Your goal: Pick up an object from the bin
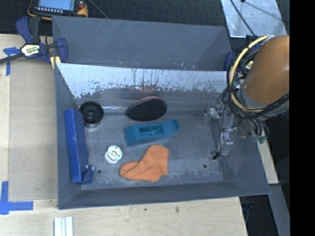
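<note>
Hanging at right of bin (147,75), claw (217,155), whether clenched unclear, orange cloth (146,164) well apart.

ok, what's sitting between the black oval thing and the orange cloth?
The blue block, in the camera view: it lies across the gap, clear of the black oval thing and right next to the orange cloth.
</note>
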